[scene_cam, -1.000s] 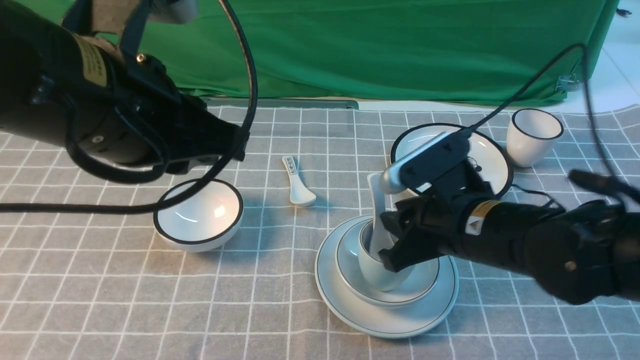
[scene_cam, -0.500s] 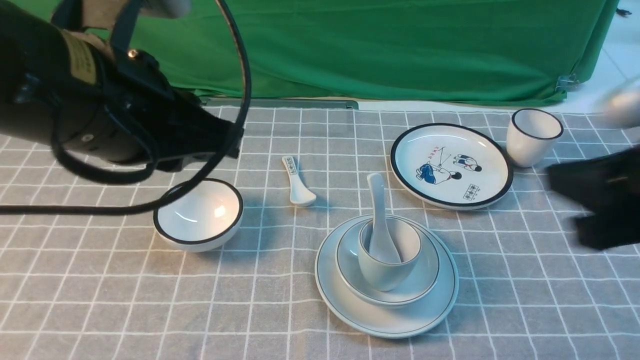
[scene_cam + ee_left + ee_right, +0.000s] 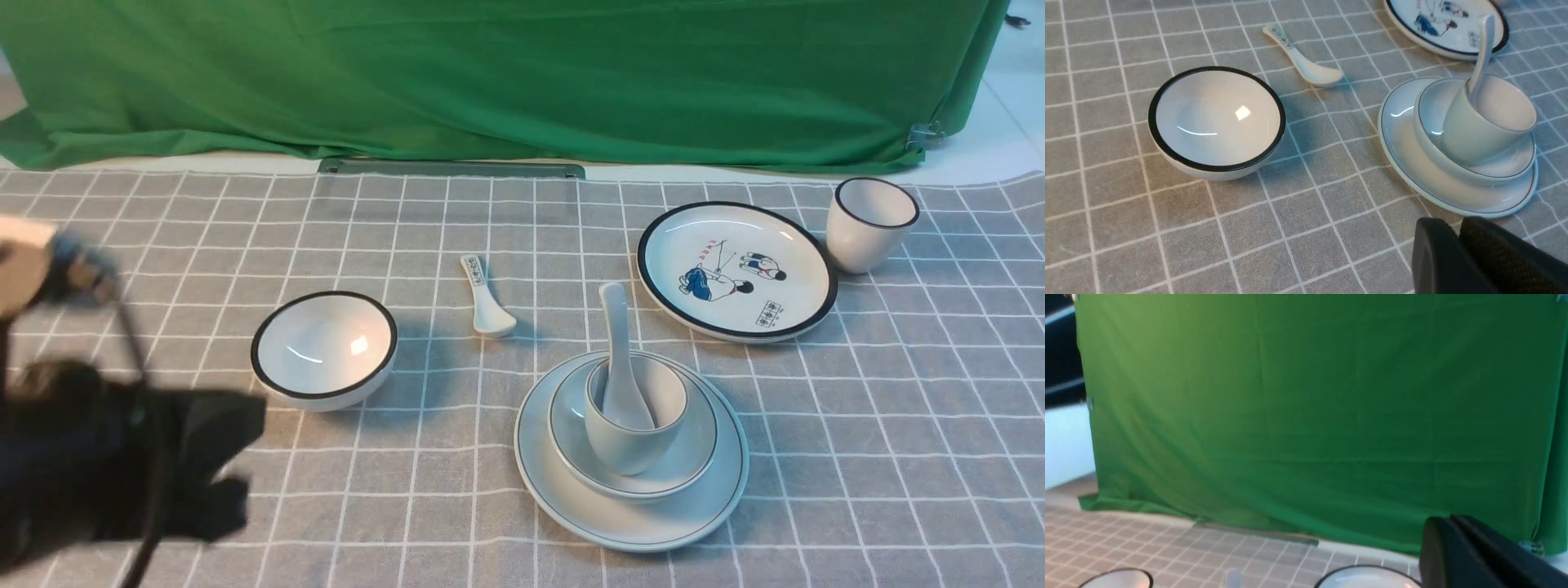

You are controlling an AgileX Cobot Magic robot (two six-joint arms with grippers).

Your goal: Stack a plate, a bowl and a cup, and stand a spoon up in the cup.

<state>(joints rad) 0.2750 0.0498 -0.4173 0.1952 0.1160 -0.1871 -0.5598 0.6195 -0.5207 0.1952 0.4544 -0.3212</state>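
Worktop (image 3: 898, 457): covered with a grey checked cloth and carries all items.

Plate (image 3: 710, 506): lies flat, to the right of the left hand (image 3: 1457, 228) and well apart from it. Judged the heaviest piece. It is stiff, glazed and brittle, so grip it at the rim only.

Bowl (image 3: 694, 457): seated centrally on the plate. The glaze is probably slippery. Take hold across the rim wall.

Cup (image 3: 620, 449): stands upright in the bowl. Light and handleless, it is likely to slide on the glaze if nudged. Grip it across the wall near the rim.

Spoon (image 3: 616, 343): scoop end down in the cup, handle tilted against the far rim. Light, stiff and liable to chip. Grip the exposed upper handle.

Left hand: clenched on nothing, well above the near-left worktop. The black-rimmed bowl (image 3: 325, 351) lies just beyond it.

Right hand (image 3: 1447, 522): clenched on nothing and raised towards the green backdrop (image 3: 1306, 408). The stack is not seen ahead of it.

Changes: one second ago the right hand was at the cup, around the spoon. It has since withdrawn and is now out of the front view. The left arm has dropped from high above the black-rimmed bowl to the near-left corner. The stack has not moved in the last half second
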